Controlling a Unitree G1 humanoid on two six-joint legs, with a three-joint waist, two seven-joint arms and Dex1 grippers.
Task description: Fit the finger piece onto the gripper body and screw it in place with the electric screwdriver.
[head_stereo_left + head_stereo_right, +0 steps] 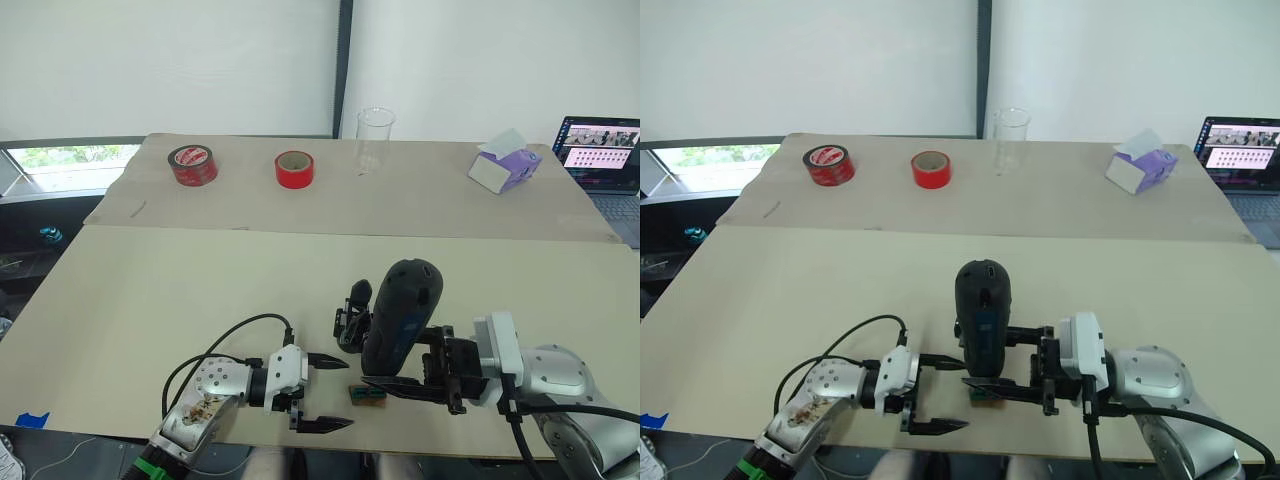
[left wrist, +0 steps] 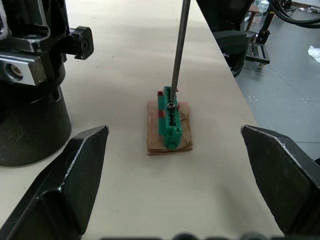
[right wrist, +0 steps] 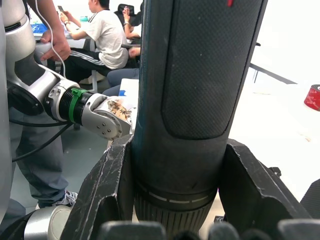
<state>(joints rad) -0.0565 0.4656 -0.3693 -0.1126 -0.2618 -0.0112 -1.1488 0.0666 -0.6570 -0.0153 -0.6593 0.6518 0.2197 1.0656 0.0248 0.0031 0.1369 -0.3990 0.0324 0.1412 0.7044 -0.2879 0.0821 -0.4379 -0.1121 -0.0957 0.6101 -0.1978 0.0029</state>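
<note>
Left gripper nearest, fingers spread wide, holding nothing, tips pointing toward green-and-brown block lying just ahead of and between them on table.

Right gripper closed around lower barrel of electric screwdriver; fingers press barrel on both sides in right wrist view. Screwdriver upright with slight lean, long axis near vertical, rounded end up, thin metal bit pointing straight down. Bit tip resting on top of green block, at a small screw head, as seen in left wrist view.

Gripper body standing on table just behind screwdriver, on far side from both sets of fingers, mostly hidden by tool. Finger piece not made out with certainty.

Step in hand, by judgement: picking up a screw from block with bit, ahead of fastening. Next move calls for lifting tool straight up without tilting, then carrying bit over to gripper body. Risk: screw dropping off bit, block dragging along.
</note>
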